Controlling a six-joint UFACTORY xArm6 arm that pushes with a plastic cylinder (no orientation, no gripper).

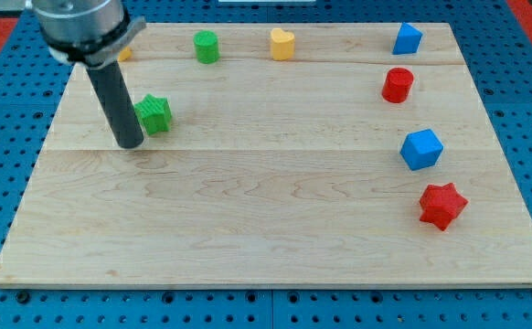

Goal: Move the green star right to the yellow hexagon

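Observation:
The green star lies on the wooden board at the view's upper left. My tip rests on the board just left of and slightly below the star, close to or touching it. The rod rises up toward the view's top left. A yellow block, likely the hexagon, shows only as a sliver behind the arm near the top left edge. Its shape is mostly hidden.
A green cylinder and a yellow heart sit along the top edge. A blue block is at the top right, a red cylinder below it, then a blue block and a red star on the right side.

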